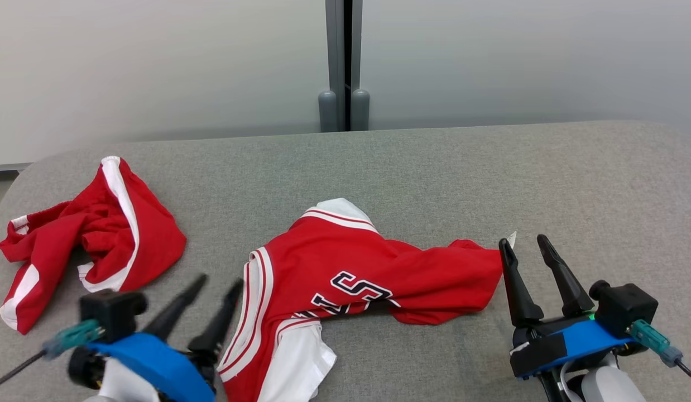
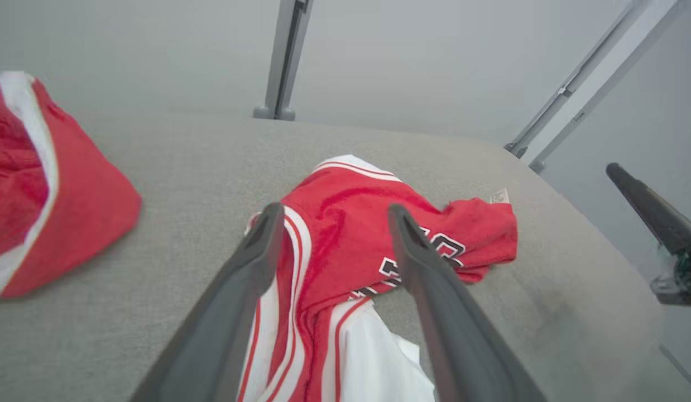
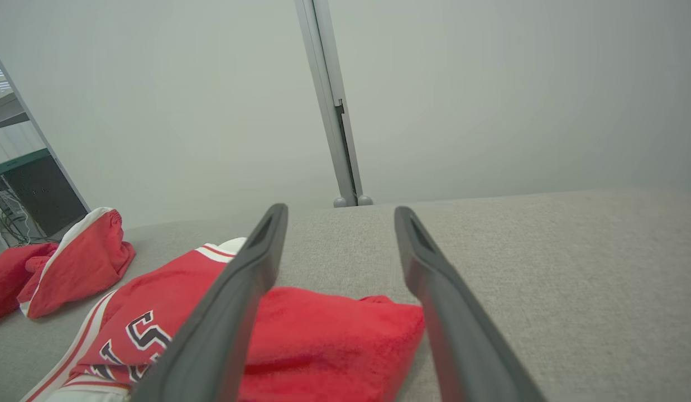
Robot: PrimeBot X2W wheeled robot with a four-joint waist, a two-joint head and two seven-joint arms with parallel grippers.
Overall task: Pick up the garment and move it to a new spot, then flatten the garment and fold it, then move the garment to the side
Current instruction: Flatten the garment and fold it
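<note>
Left gripper is hovering, jaws apart, seemingly clear of cloth (head view's blurry); right gripper is gaping empty too. Jersey is lying bunched on table between them. Risk: grabbing multiple layers, prob. tightening folds.

Left gripper seen near left, blurred. Left fingers spread wide, angled far and right; jaws held open, empty. Left mount blue, set behind fingers; left camera block black, above it; left plug teal, at its left. Left forearm pale, cut by near edge.

Right gripper seen near right, sharp. Right fingers parted, pointed far and slightly left; jaws open, empty. Right mount blue, right camera block black, right plug teal at its right. Right forearm pale.
</note>
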